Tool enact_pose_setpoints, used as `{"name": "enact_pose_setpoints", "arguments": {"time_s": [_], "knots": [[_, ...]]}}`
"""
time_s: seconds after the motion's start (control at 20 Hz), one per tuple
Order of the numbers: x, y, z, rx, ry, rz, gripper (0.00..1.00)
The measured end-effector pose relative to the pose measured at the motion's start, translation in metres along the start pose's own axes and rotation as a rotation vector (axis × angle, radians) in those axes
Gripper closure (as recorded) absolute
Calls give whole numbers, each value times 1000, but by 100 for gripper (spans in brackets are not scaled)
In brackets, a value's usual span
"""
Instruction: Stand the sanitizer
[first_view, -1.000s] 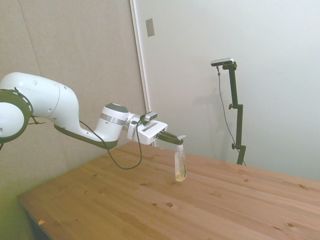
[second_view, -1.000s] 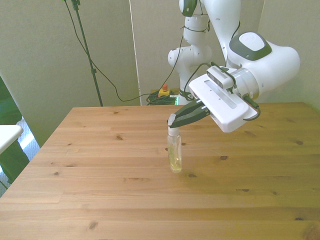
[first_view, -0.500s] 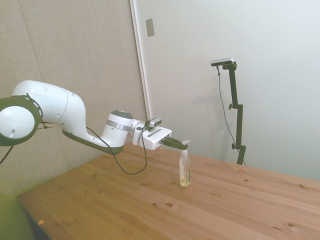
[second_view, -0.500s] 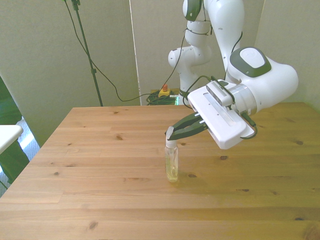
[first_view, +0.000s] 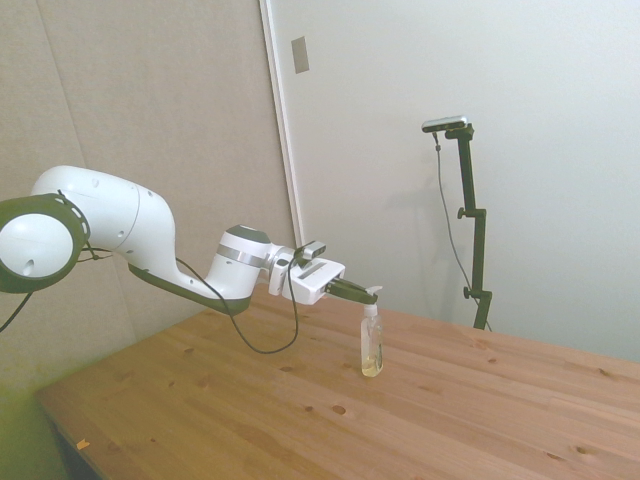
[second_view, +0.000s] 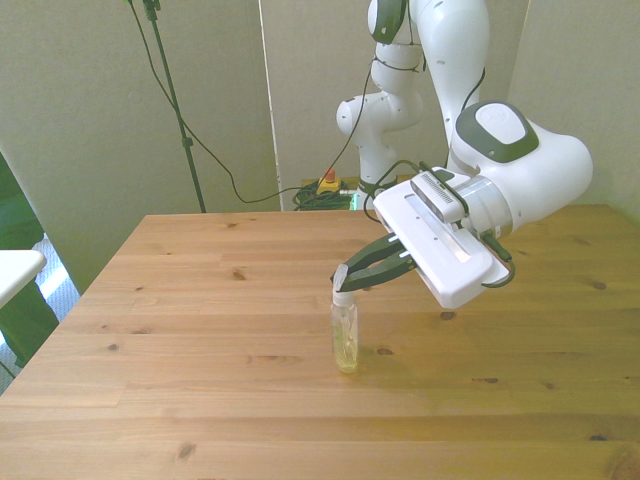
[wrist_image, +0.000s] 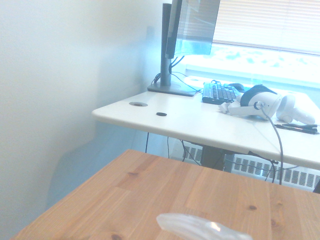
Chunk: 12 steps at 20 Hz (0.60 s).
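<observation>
**Sanitizer upright on table, pincer at its pump top**

Largest first: I see the wooden table (second_view: 200, 330), bare wood all round the pincer, knots only. My arm (second_view: 520, 170) comes in nearly level, white palm block facing the front camera. A black cable (first_view: 255, 335) sags from the wrist and loops back up to the arm, on the arm side of the pincer.

The pincer (second_view: 345, 279) sits right at the white pump top of the sanitizer (second_view: 345, 335). In the front view the dark fingers (second_view: 385, 262) look closed, tips at the pump head. Whether they touch it I can't tell. I call the pincer closed.

Sanitizer stands upright directly below the fingertips, base on the wood near table centre, pale yellow liquid low inside.

The side view (first_view: 371, 342) confirms the bottle is vertical, with fingers level at the pump. Finger gap is hidden there.

Only the wrist view shows a white desk (wrist_image: 200, 122) beyond the table, carrying a monitor (wrist_image: 187, 30) and a keyboard (wrist_image: 220, 93). A blurred whitish shape (wrist_image: 200, 227) lies at the frame edge.
</observation>
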<state>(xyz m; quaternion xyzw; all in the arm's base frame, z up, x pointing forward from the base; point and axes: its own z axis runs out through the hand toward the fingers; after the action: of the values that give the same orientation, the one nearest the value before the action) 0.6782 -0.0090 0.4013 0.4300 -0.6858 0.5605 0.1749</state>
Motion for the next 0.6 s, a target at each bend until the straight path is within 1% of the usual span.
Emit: {"name": "enact_pose_setpoints", "arguments": {"time_s": [0.6], "knots": [[0, 0, 2, -3, -28, 9, 0]]}}
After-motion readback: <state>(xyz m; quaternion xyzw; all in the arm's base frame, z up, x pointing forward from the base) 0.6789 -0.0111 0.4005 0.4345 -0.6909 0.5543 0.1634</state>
